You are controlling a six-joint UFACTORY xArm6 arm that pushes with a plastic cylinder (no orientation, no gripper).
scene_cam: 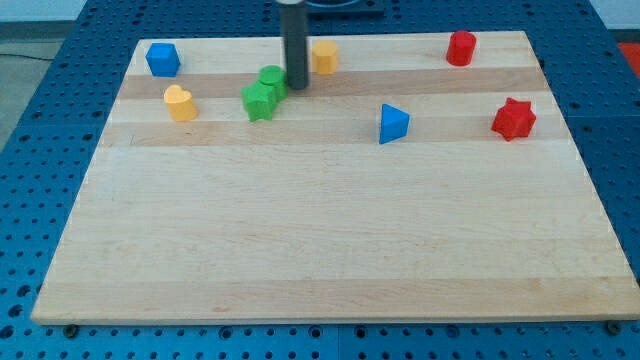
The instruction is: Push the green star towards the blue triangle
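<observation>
Resting on the board [320, 260], my tip [297, 87] sits just at the view's right of the green cylinder [272, 77], touching it or nearly so; contact cannot be settled. No claw on this arm: only the dark rod, so there are no jaws apart or together to report.

Landmark: green star [260, 101].
- Green star lies in the board's upper-left part, directly below-left of the green cylinder, the two touching.
- My tip is up and to the right of the star, apart from it, with the cylinder's edge between.
- Blue triangle [393, 123] is to the right of the star and a little lower, well apart.
- Yellow block [180, 102], rounded top, is left of the star, near.
- Blue cube [162, 59] is up-left of the star, by the board's top-left corner.
- Orange block [324, 57] is up-right of the star, just right of the rod and fully in view; shape hexagonal.
- Red cylinder [460, 48] is far right of the star, near the top edge.
- Red star [514, 119] is far right, past the triangle.

No containers seen. Surface: pale wooden board of glued strips, lying on a blue perforated table [40, 150] that shows on all sides.
</observation>
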